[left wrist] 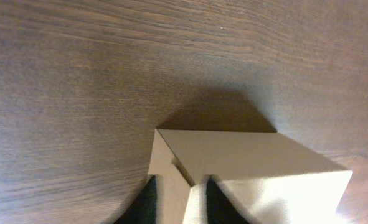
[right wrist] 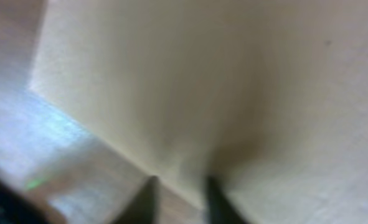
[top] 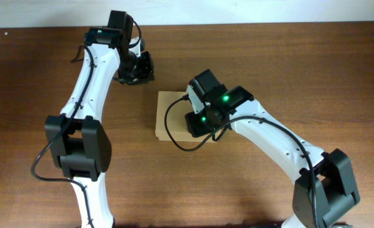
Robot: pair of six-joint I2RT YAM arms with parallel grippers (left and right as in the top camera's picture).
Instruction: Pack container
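As the overhead feed shows it, the container point(top: 171, 114) sits flat near the middle of the wooden table point(top: 288, 57). It is a plain tan cardboard box, and its right part is hidden under my right arm point(top: 269, 136). The right gripper point(top: 200, 119) is directly over the box's right half, and from above I cannot see its fingers. The right wrist camera is badly blurred. It shows two dark fingers point(right wrist: 216, 200) poking up from the bottom edge with only a narrow gap between them, close over the pale cardboard near one of its edges. I cannot tell whether they pinch anything.

The left gripper point(top: 136, 71) is beside the box's far left corner, and from above it looks just clear of it. Its wrist camera shows a corner of the box close up. A folded cardboard edge shows in view between the two fingers point(left wrist: 147, 202), but those jaws are not clamped on it.
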